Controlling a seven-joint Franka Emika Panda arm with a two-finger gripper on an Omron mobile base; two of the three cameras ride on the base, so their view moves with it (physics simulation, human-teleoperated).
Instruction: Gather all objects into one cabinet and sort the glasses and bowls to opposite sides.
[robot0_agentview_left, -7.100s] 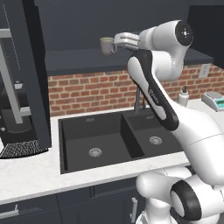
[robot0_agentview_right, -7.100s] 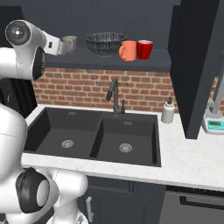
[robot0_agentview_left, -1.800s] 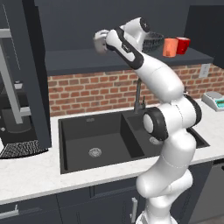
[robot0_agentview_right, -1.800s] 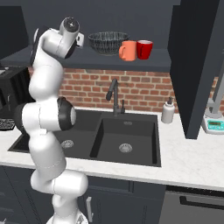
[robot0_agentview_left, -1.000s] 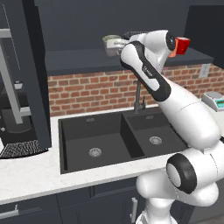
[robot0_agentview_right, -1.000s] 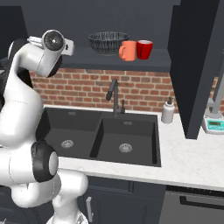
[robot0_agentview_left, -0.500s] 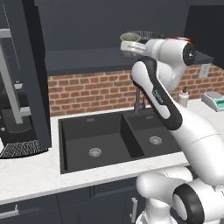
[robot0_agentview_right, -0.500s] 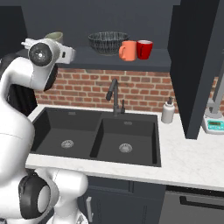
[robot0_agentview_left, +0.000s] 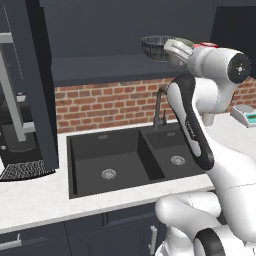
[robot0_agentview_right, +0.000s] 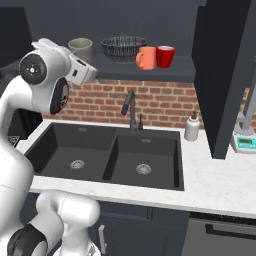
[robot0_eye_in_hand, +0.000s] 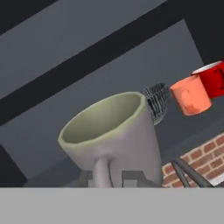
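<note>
My gripper (robot0_eye_in_hand: 107, 177) is shut on the handle of the beige mug (robot0_eye_in_hand: 113, 135), which it holds upright at the height of the cabinet shelf (robot0_agentview_right: 150, 71). In the right base view the beige mug (robot0_agentview_right: 80, 48) is just left of the dark patterned bowl (robot0_agentview_right: 123, 48), above my gripper (robot0_agentview_right: 84, 64). Right of the bowl stand the orange cup (robot0_agentview_right: 146, 57) and the red mug (robot0_agentview_right: 165, 56), touching side by side. The left base view has the mug (robot0_agentview_left: 181, 45) and gripper (robot0_agentview_left: 172, 51) right in front of the bowl (robot0_agentview_left: 157, 47). The hand hides the mug's base.
The tall dark cabinet door (robot0_agentview_right: 225, 75) hangs open at the right of the shelf. Below are the double black sink (robot0_agentview_right: 105, 155), its faucet (robot0_agentview_right: 131, 107), a soap dispenser (robot0_agentview_right: 191, 127) and a scale (robot0_agentview_right: 246, 142). A coffee machine (robot0_agentview_left: 17, 135) stands at the far left.
The arm has lifted the beige mug a little off the shelf and has it gripped. The bowl, orange cup and red mug have not moved.
</note>
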